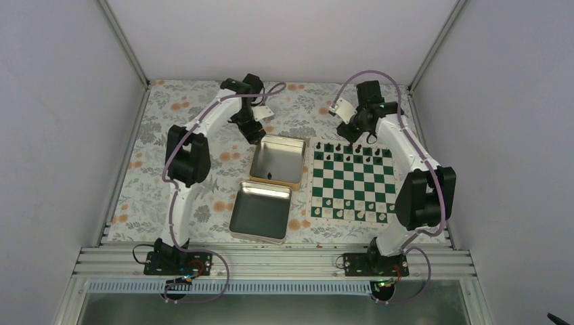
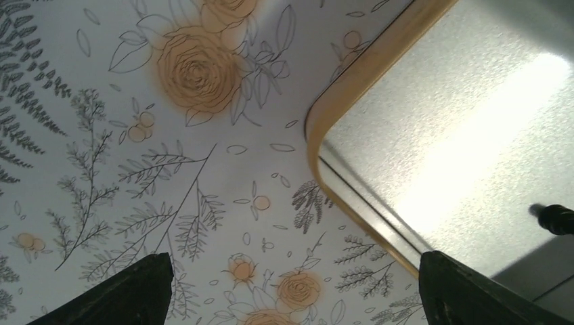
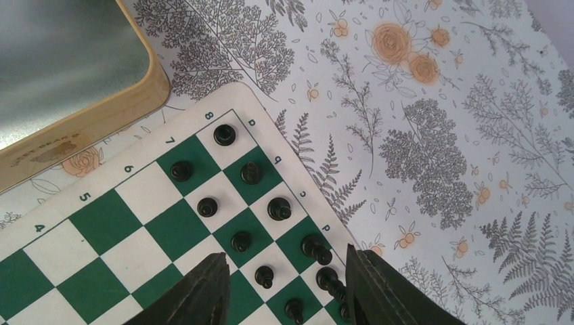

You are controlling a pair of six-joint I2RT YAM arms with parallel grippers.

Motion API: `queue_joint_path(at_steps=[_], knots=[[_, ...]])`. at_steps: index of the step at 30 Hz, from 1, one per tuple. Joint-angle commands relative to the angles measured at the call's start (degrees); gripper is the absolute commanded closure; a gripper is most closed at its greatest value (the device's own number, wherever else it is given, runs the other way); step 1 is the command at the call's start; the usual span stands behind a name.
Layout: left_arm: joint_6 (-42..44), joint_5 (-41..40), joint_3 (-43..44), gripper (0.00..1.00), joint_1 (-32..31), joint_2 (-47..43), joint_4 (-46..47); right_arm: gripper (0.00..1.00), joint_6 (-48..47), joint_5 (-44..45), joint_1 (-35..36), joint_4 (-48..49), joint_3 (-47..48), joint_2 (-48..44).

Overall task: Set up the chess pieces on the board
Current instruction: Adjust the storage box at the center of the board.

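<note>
Looks like the tail end of the setup. The tiny black chess pieces [image 3: 279, 208] stand in two rows along the far edge of the flat green-and-white chessboard [image 3: 101, 220], one per square (I can't count them all from here). One stray black piece [image 2: 555, 218] sits inside the shiny rectangular metal tin with the tan rim [image 2: 318, 128], so my guess is that's the next one to fetch.

The left gripper [image 2: 294, 261] hovers over the tin's corner, spread wide with nothing in it. The right gripper [image 3: 285, 257] is also spread and not grasping, straddling a couple of pieces on the back rows.

The next move probably calls for the left one to slide over the rim and drop down on that stray. The tin wall is right there, so go in from above, not sideways. There's plenty of flower-print worktop [image 2: 135, 169] on the outer side. Around the right gripper it's crowded and a careless lift could topple neighbours.
</note>
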Motion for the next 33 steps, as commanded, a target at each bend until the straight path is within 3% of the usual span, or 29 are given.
queue_joint_path(at_steps=[1,16,26,33], knots=[[-1.66,1.43,0.27,0.10,-1.20,0.75,-0.73,0.54,0.81,0.01,0.80,2.17,-1.11,-2.96],[-3.98,0.25,7.23,0.18,-2.40,8.30,1.55,0.53,0.79,0.22,1.03,2.77,-2.39,-3.63],[-4.55,-6.87,16.75,0.16,-2.44,14.35,3.58,0.53,0.81,-0.24,1.53,2.84,-2.54,-3.80],[-3.96,-10.97,18.40,0.16,-1.56,15.73,5.45,0.53,0.80,-0.33,1.59,2.91,-2.57,-3.90]])
